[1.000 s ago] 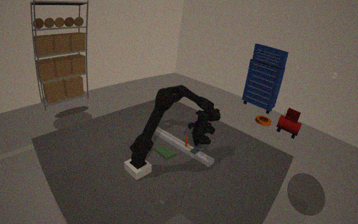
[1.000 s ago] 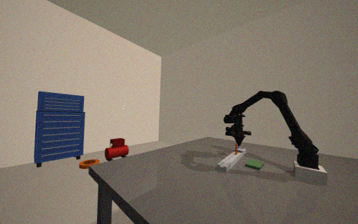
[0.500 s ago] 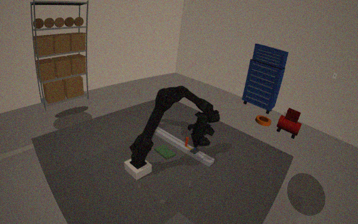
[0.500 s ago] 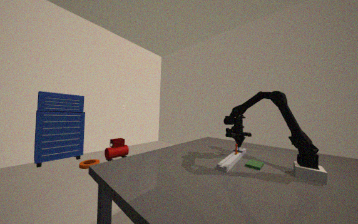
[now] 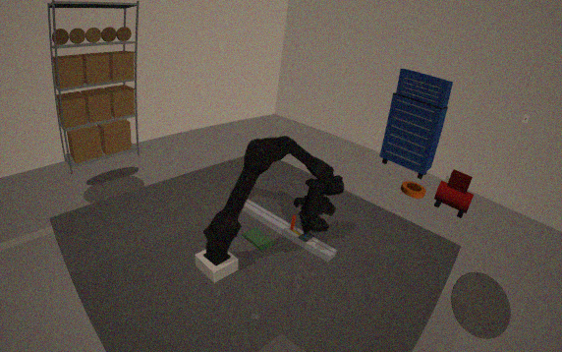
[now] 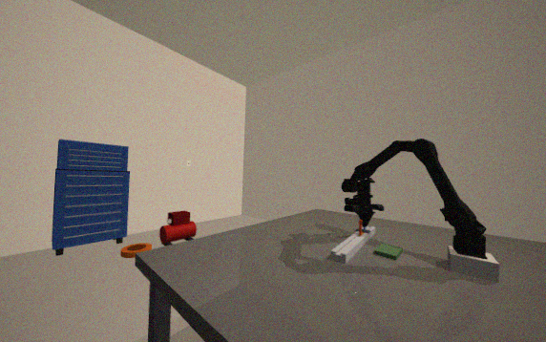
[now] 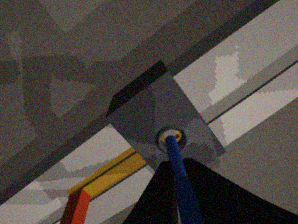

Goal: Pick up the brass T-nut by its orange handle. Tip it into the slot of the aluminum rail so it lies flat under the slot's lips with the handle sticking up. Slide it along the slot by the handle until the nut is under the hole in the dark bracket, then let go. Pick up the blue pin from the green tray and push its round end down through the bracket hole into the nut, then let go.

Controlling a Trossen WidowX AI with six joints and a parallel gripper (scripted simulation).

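Wrist view shows your pincer (image 5: 306, 232) (image 6: 367, 226) (image 7: 176, 168) grasping the blue pin (image 7: 186, 187), its tip at the hole of the dark bracket (image 5: 305, 237) (image 7: 165, 115). Centre it, keep it upright, then press gently straight down. Brass in the hole appears only here; the green tray (image 5: 258, 238) (image 6: 388, 251) appears only in top and exterior views.

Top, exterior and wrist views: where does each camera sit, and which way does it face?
Top: high up off the table, angled down across it at the rail; whole arm shows.
Exterior: low, beyond a table corner, looking across the top; whole arm shows.
Wrist: on the arm, looking down past the end effector's dark fingers at the bracket.
Top and exterior share the blue tool cabinet.
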